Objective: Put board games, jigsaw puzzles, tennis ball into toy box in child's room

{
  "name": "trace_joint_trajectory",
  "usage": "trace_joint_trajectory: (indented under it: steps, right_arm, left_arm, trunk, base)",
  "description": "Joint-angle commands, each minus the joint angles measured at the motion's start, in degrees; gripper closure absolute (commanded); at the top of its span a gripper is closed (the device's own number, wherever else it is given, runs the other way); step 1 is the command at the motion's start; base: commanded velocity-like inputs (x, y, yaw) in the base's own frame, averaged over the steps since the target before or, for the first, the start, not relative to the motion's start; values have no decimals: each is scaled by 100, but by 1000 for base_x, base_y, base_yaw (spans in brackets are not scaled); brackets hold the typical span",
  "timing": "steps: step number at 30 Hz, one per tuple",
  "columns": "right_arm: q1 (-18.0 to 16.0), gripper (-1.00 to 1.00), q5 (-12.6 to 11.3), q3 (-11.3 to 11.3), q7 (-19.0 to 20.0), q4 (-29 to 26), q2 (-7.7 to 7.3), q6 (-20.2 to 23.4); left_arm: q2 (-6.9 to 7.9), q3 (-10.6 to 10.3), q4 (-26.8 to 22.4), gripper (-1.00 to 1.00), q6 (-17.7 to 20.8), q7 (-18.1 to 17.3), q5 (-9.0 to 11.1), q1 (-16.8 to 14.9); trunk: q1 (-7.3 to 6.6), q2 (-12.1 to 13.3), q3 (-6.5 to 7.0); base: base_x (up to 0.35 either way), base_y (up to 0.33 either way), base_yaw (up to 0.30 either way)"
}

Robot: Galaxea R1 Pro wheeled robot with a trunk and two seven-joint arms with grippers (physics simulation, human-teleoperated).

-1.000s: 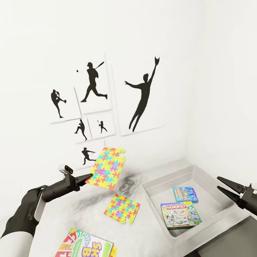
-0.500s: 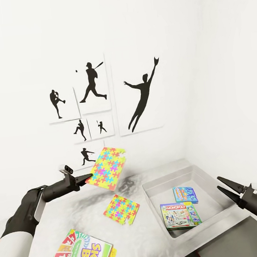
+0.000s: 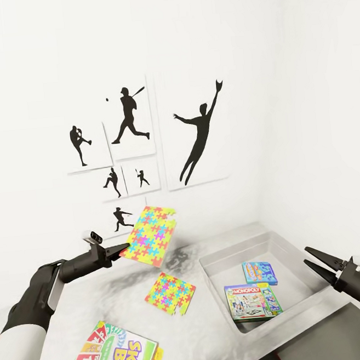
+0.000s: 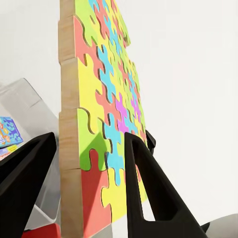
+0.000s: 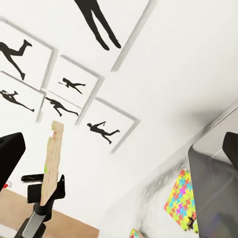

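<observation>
A jigsaw puzzle is held clear of the table by the left gripper, whose fingers are closed on the board's edge. In the left wrist view the puzzle is seen clamped between the two black fingers, its wooden edge turned toward the camera. The board is carried tilted, probably so that it can be swung over the wall of the toy box and let slide in flat.

The toy box is placed at about four o'clock from the held puzzle, well apart from it. Two board games are already lying on its floor: a Monopoly box and, just beyond it at one o'clock, a smaller blue game. A second jigsaw puzzle is left flat on the table between the held puzzle and the toy box, at about six o'clock from the former. A Skip-Bo game is lying at the table's near edge, at seven o'clock from the second puzzle.

The right gripper is held with its fingers spread apart and nothing between them, beside the box at its three o'clock side, presumably kept ready for the next pick. The silhouette pictures are hung on the wall behind.

The task is judged roughly a third done; the tennis ball cannot be located.
</observation>
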Motion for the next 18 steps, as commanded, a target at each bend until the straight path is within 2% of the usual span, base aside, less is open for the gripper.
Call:
trace_joint_trajectory:
  steps: [1,18]
  right_arm:
    - [-2,-100,29,-8,37,1,0,25]
    - [3,-100,30,-19,42,1,-1,25]
  left_arm:
    - [1,-1,1,100,61,-23,-1,-2]
    - [1,-15,1,100,66,-23,-12,-2]
  trunk:
    - [2,-5,-4]
    - [2,-5,-4]
  base:
    - [0,0,0]
    - [0,0,0]
